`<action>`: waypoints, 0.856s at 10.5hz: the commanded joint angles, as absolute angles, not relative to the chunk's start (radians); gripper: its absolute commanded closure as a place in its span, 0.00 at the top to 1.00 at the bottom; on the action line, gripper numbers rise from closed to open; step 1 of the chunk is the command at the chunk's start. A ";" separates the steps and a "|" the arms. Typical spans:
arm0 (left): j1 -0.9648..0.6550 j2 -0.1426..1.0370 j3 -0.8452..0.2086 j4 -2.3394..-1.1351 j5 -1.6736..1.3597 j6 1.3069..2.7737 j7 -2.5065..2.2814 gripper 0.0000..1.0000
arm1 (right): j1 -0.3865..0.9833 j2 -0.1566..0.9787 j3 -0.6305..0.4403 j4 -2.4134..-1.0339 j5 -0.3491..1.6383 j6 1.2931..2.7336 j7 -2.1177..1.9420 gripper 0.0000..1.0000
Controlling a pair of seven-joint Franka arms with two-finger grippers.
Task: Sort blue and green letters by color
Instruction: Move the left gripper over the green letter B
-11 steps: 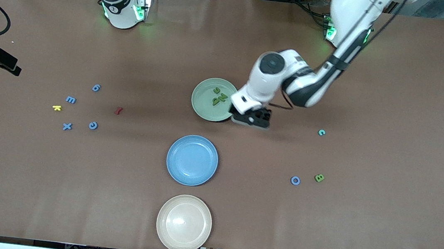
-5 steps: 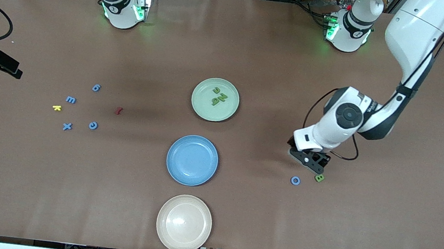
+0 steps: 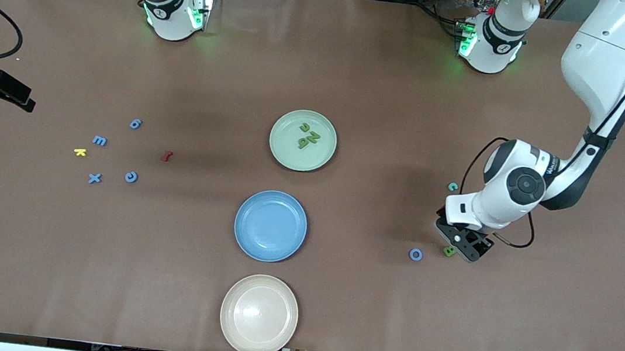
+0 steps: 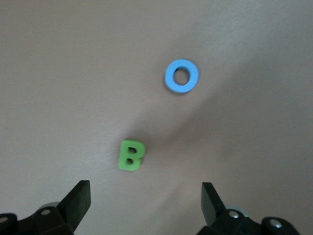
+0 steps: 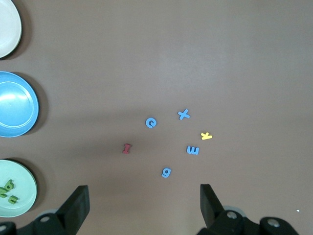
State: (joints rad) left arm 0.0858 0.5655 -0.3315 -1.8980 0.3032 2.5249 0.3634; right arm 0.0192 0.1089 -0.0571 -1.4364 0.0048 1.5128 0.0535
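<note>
Left gripper [image 3: 465, 244] is hovering, fingers spread and empty, over the green letter B [image 3: 449, 250] beside the blue letter O [image 3: 416, 254], toward the table's left-arm end. Right gripper [image 5: 144, 208] is waiting, fingers spread.

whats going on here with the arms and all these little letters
The left gripper hangs open over the green B, beside the blue O. Green letters already lie in the green plate; the blue plate holds none. The right gripper, open, waits high above the blue letters toward its end.
</note>
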 commanded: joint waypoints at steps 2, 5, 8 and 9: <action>0.086 0.617 -0.324 -1.848 0.282 2.519 0.434 1.00 | 0.029 0.104 -0.054 -1.447 -0.014 1.517 0.055 1.00; 0.087 0.646 -0.316 -1.822 0.282 2.522 0.485 1.00 | 0.028 0.104 -0.055 -1.444 -0.015 1.516 0.055 1.00; 0.087 0.673 -0.307 -1.796 0.282 2.522 0.511 1.00 | 0.009 0.085 -0.055 -1.567 -0.012 1.654 0.052 1.00; 0.087 0.681 -0.307 -1.795 0.281 2.522 0.511 1.00 | -0.012 0.057 -0.055 -1.677 -0.012 1.746 0.046 1.00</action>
State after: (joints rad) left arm 0.0883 0.6494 -0.3108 -1.8277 0.3032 2.5254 0.4736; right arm 0.0178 0.1100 -0.0592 -1.4787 -0.0003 1.5823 0.0535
